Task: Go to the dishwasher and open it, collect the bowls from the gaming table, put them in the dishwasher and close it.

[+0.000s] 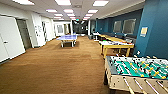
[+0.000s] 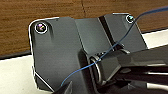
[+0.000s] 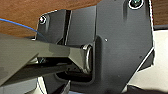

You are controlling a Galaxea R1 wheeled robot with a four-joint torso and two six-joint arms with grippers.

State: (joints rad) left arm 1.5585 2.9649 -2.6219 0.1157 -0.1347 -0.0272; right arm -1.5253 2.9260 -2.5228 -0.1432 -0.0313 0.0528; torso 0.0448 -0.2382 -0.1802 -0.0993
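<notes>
**In the games room**

Facing a brown carpet (image 1: 50,65), we see a table-football table (image 1: 138,72) close at our right. Beyond it stand yellow-topped tables (image 1: 116,45); farther off, a blue ping-pong table (image 1: 67,38). We cannot tell how either pincer stands. We make out no bowls.

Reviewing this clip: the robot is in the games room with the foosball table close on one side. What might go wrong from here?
1. The table-football table sits very close at the lower right of the head view; its corner and protruding rod handles might clip the base or an arm while driving or turning.
2. The yellow-topped table narrows the way along the blue wall, so hugging that side looks risky.
3. The ping-pong table stands mid-floor ahead, an obstacle on a straight run.
</notes>
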